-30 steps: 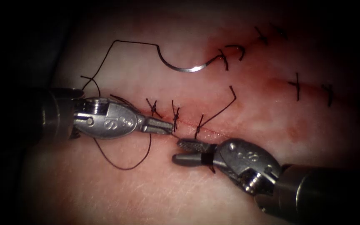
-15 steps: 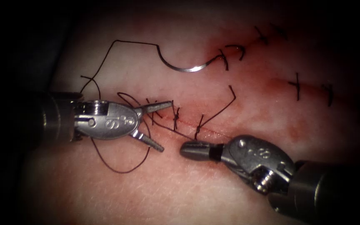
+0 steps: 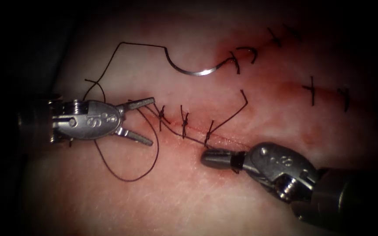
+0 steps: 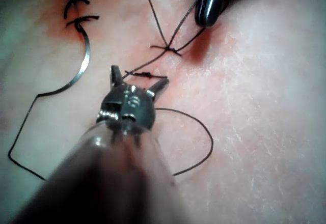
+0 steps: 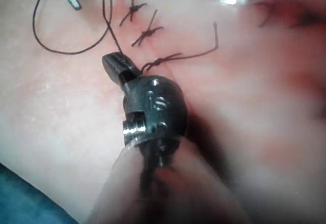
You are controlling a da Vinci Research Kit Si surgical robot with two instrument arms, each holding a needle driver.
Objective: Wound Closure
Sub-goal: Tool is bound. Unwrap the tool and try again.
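Currently the left tool (image 3: 143, 121) has its jaws spread wide, holding nothing, left of the cut (image 3: 224, 137). The right tool (image 3: 211, 157) has its jaws closed on the thread (image 3: 171, 131) just below the cut. The needle (image 3: 193, 70) lies free on the tissue (image 3: 197, 196), above the cut.

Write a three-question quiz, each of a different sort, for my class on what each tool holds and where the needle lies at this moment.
1. True or false: the left tool holds the needle.
2. What does the right tool hold? A) the needle B) the thread C) the tissue
3. Fill in: the needle lies free on the tissue, ____ the cut in the endoscope view.

Key
1. False; its jaws stand open, holding nothing.
2. B; its jaws are shut on the thread beside the cut.
3. above; no tool grips it.
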